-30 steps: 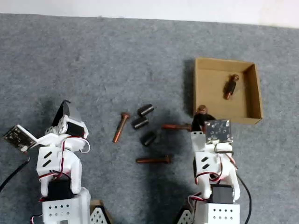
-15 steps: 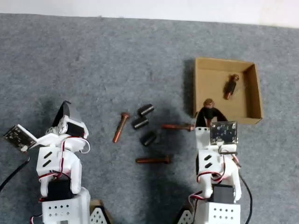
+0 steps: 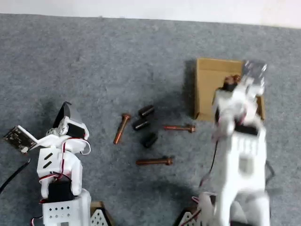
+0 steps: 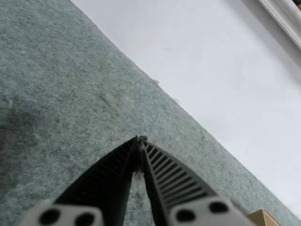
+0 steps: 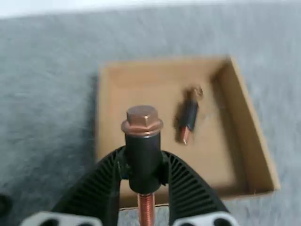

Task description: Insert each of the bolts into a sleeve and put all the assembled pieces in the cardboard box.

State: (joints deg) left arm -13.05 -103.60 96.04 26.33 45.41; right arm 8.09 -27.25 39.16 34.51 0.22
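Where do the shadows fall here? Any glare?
High view: soft shadows on the mat left of the cardboard box and by the left arm, no glare. Left wrist view: a dim patch darkens the mat near the shut left pincer. Right wrist view: the sleeved bolt in the right pincer shows a faint sheen.

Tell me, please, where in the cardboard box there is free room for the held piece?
In the cardboard box, the floor between the lying assembled piece and the wall nearest the bolts is bare. The right gripper has the held piece over the box. Crowded: the mat's middle, with bolts and sleeves.
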